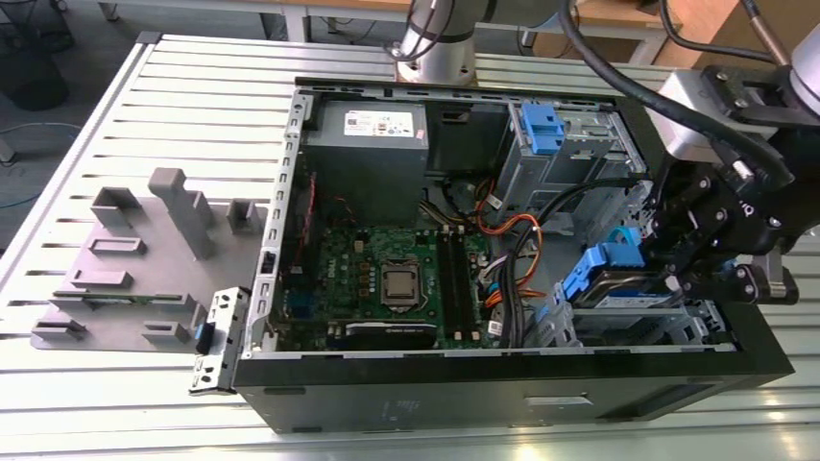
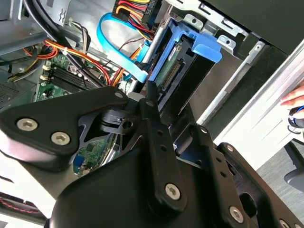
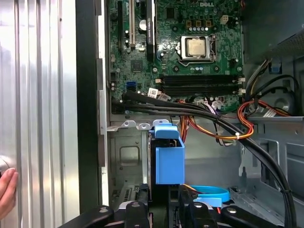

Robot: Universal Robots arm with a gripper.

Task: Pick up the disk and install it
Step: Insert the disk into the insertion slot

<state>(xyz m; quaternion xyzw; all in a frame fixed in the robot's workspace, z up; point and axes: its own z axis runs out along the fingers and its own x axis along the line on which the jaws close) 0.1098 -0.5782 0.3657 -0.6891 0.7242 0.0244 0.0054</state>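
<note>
- Blue-framed disk (image 1: 613,280) tilted, partway into drive cage (image 1: 640,327), at a corner of the open case (image 1: 448,384), exterior view's right.
- Black gripper (image 3: 164,209) pinching the disk's end; fingers (image 3: 142,206) flank it in the first wrist view.
- Green motherboard (image 1: 384,250) just beside cage, cables (image 1: 513,279) between.

Slatted table (image 1: 192,96): computer case (image 1: 487,384), grey fixture (image 1: 129,288).

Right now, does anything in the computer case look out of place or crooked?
Yes. The disk stands tilted, partly out of its bay at the exterior view's right, not seated. In the first wrist view, a hand is near the case.
</note>
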